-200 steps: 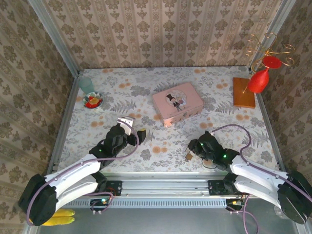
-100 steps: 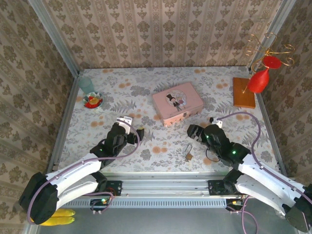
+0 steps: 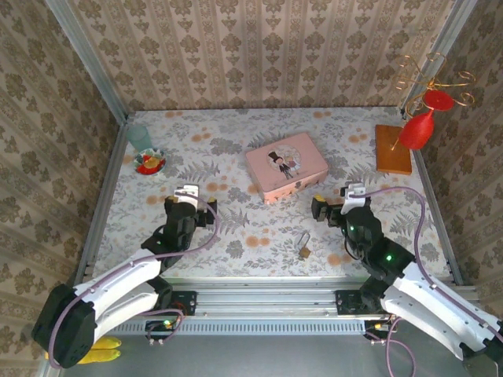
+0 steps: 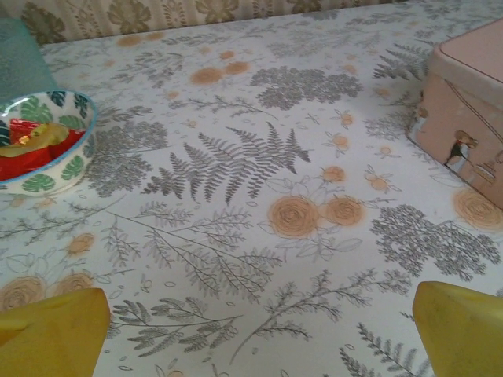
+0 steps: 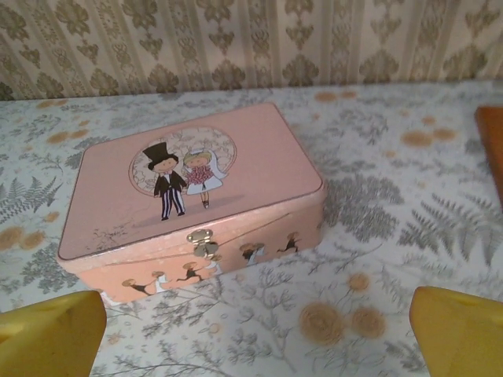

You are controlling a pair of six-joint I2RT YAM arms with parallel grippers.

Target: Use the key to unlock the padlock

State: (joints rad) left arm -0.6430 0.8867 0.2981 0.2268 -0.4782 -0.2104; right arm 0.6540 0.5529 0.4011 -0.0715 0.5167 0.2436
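The tiny brass padlock (image 3: pixel 302 250) lies on the floral table near the front edge, its thin silver shackle pointing away from the arms. No gripper touches it. I cannot make out a key. My right gripper (image 3: pixel 330 201) hovers up and to the right of the padlock and stands open; its yellow fingertips (image 5: pixel 49 333) frame bare tablecloth in front of the pink tin (image 5: pixel 189 188). My left gripper (image 3: pixel 187 194) is well to the left of the padlock, open (image 4: pixel 255 331), with nothing between its fingers.
The pink tin (image 3: pixel 286 166) sits mid-table behind the padlock. A leaf-patterned bowl (image 3: pixel 149 162) and a teal cup (image 3: pixel 139 137) stand at the back left. A wooden base (image 3: pixel 393 149) with a wire stand and red ornaments stands at the back right.
The right gripper, down at the padlock a second ago, has lifted away to the upper right, leaving the padlock on the table. The left gripper has drawn back to the left.
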